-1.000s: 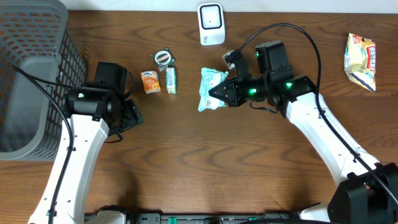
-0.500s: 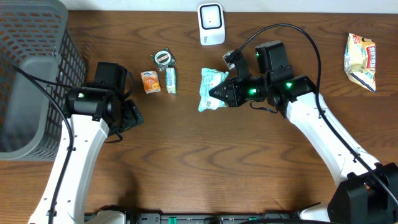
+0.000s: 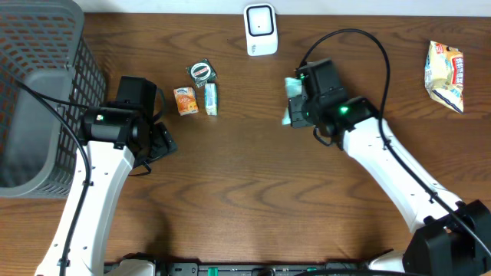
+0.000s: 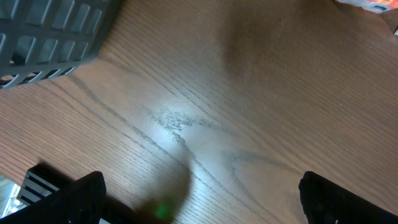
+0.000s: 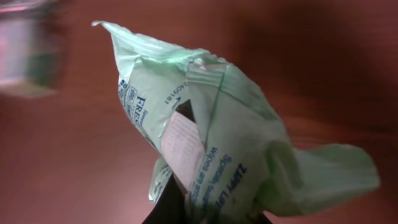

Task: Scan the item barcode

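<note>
A pale green wipes packet with blue print fills the right wrist view, crumpled and hanging upright. My right gripper is shut on its lower end. From overhead only a sliver of the packet shows beside the right gripper, the wrist covering the rest. The white barcode scanner stands at the back edge, up and to the left of the packet. My left gripper rests at the left, open with nothing between its fingers. In the left wrist view the left gripper frames only bare wood.
A grey mesh basket occupies the far left. A round tin, an orange pouch and a small green-white box lie left of centre. A yellow snack bag lies at the far right.
The right gripper has turned and drawn in, lowering the green packet it already held. The left arm has stayed still.
</note>
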`<action>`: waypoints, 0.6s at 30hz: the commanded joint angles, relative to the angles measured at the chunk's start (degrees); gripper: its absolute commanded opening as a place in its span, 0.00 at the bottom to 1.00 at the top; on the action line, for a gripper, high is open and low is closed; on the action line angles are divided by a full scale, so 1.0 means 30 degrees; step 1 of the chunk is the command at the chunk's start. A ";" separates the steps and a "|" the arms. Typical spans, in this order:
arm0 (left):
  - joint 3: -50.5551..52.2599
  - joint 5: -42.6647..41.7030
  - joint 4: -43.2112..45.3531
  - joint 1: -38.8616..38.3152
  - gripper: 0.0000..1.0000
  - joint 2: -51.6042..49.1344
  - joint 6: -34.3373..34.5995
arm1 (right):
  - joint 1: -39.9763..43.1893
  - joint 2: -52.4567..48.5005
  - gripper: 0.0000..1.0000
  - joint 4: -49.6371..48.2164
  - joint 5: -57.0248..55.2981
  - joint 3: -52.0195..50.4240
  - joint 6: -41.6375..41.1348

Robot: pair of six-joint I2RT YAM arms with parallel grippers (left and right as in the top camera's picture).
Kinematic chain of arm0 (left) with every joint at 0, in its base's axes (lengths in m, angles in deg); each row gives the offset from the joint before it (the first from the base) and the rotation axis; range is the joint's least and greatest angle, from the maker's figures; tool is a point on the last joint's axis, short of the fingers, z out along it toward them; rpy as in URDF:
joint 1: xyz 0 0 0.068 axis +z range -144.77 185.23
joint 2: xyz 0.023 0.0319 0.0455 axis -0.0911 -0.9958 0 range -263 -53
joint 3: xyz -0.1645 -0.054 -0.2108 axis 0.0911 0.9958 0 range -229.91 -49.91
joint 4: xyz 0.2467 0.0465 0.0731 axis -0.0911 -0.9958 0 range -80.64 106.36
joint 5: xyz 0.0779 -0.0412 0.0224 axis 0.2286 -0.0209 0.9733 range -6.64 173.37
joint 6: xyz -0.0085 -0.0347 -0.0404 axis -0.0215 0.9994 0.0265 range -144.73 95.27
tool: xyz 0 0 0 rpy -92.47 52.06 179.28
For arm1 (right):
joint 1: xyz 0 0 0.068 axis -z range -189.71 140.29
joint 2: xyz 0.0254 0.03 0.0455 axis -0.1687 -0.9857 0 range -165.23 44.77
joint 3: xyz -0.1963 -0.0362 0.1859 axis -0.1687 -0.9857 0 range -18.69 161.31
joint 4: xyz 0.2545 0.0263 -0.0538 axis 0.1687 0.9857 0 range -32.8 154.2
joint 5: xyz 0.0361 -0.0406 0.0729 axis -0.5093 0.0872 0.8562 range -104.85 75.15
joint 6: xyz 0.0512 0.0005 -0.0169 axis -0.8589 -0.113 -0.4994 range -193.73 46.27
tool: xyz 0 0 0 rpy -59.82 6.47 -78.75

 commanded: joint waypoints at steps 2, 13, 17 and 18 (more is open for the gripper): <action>0.0073 0.0182 -0.0066 0.0066 0.98 -0.0022 0.0102 | -0.0998 -0.0852 0.01 0.0372 -1.0834 0.0182 0.0342; 0.0073 0.0182 -0.0066 0.0066 0.97 -0.0022 0.0095 | -0.1545 -0.5668 0.05 0.0984 -1.2845 0.0182 0.1734; 0.0073 0.0182 -0.0066 0.0066 0.98 -0.0022 0.0102 | -0.2149 -0.6550 0.09 0.1406 -1.1992 0.0182 0.1632; 0.0073 0.0182 -0.0066 0.0066 0.98 -0.0022 0.0102 | -0.2310 -0.6710 0.11 0.1545 -1.1256 0.0182 0.1639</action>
